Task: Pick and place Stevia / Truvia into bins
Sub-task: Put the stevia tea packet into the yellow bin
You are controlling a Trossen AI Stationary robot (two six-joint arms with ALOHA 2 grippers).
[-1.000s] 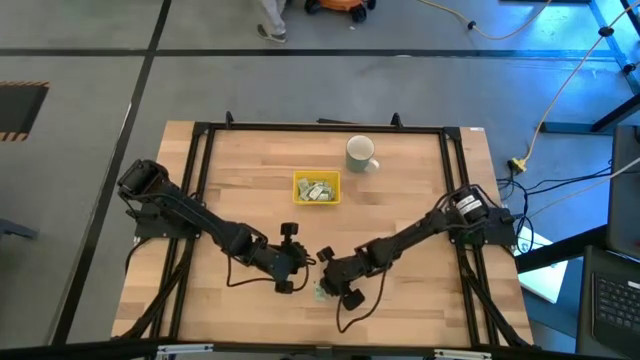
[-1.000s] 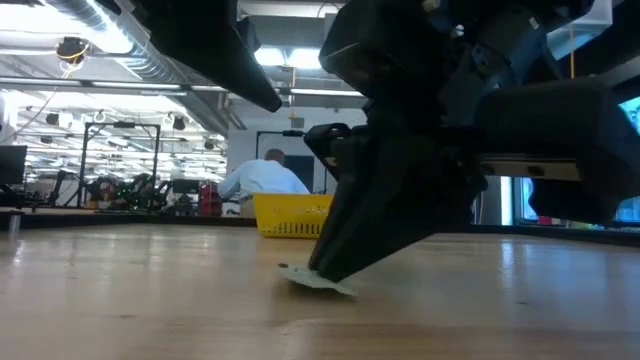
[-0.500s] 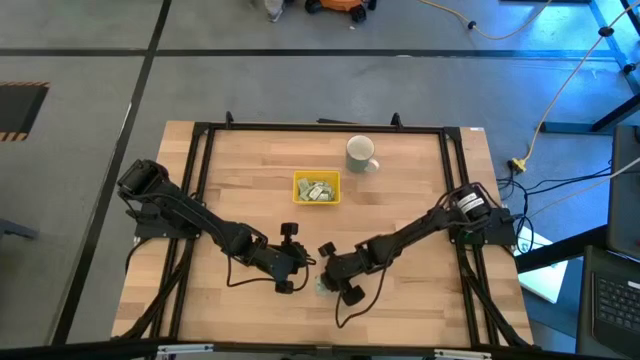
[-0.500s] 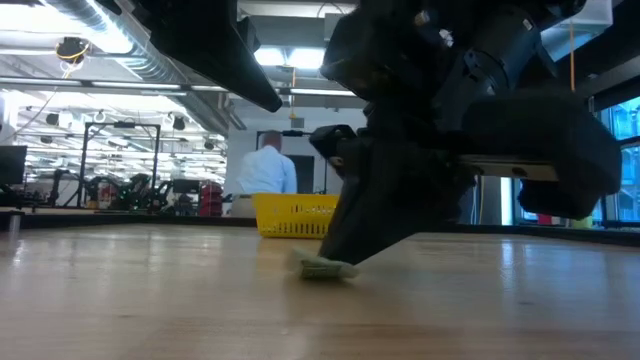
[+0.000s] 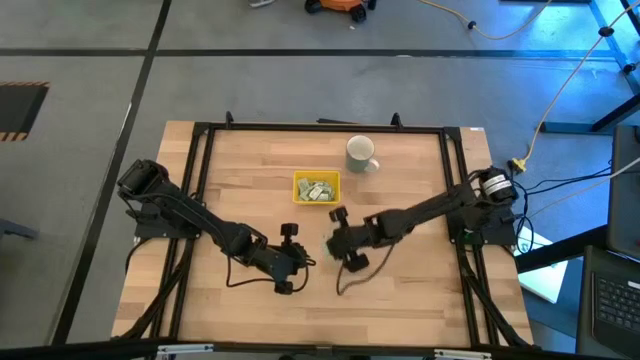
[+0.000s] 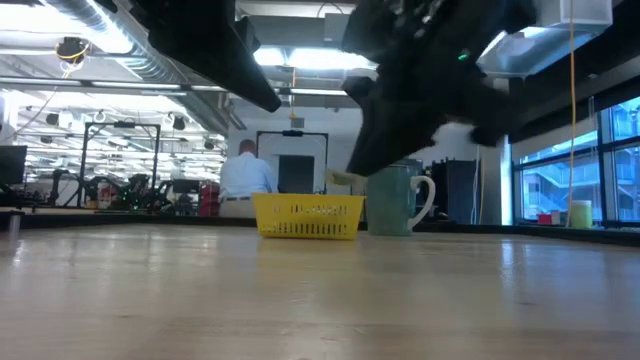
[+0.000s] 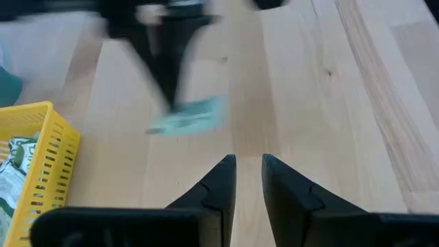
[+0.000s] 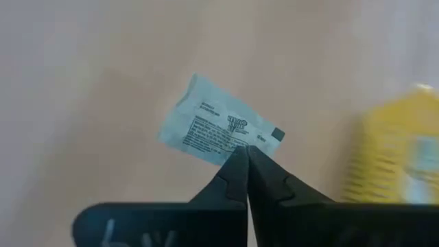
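Currently right claw (image 8: pixel 243 156) pinches one sachet (image 8: pixel 218 130) by its edge, clear of the desk (image 5: pixel 420 290), for carrying to the yellow tray (image 5: pixel 316 188); left claw (image 7: pixel 247 165) waits slightly parted, empty.

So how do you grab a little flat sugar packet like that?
By one thin edge, as the right gripper does: its fingertips are pinched on the Stevia sachet's rim. It's too flat to grip anywhere else.

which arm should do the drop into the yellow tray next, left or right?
Right. The right gripper is shut on a sachet, lifted off the table and close to the yellow tray. The left gripper holds nothing and sits farther from the tray.
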